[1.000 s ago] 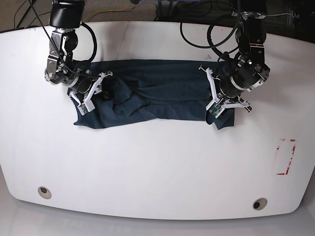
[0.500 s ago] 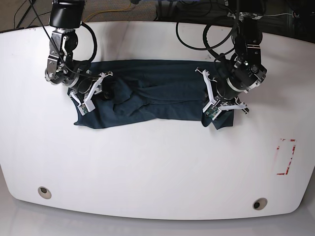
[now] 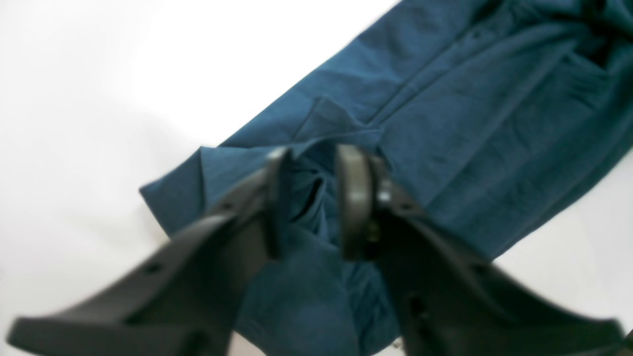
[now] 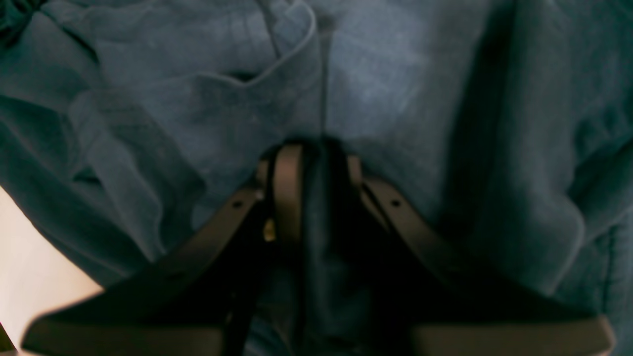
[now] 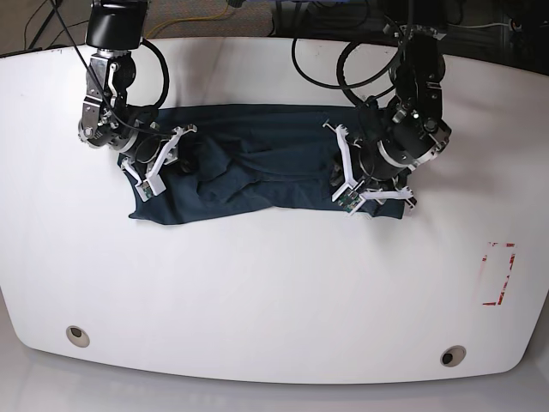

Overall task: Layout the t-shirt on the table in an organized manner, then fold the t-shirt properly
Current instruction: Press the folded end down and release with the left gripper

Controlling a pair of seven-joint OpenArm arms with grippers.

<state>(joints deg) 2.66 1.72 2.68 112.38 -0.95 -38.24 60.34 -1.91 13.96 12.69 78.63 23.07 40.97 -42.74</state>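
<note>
Across the far half of the white counter I have the t-shirt lying as a long dark teal band, rumpled at the middle and bunched at both ends. On my base view the right gripper sits at the band's left end, and from its wrist camera I see its two fingers clenched on a ridge of cloth that runs up between them, so it is grasping the t-shirt. At the other end the left gripper hangs over the fabric; its wrist view shows the fingers parted, with crumpled cloth visible in the gap and nothing pinched, so I read it as released. That view is blurred, and I cannot tell whether the fingertips touch the fabric.

Around the work area, a red tape rectangle marks the counter near its right edge, well apart from the shirt. Two round grommet holes, one at the near left and another at the near right, sit along the near edge. Black cables loop over the far edge behind the left arm, off the cloth. Both arm bodies cover the shirt's ends from above, so I cannot make out the sleeves there.
</note>
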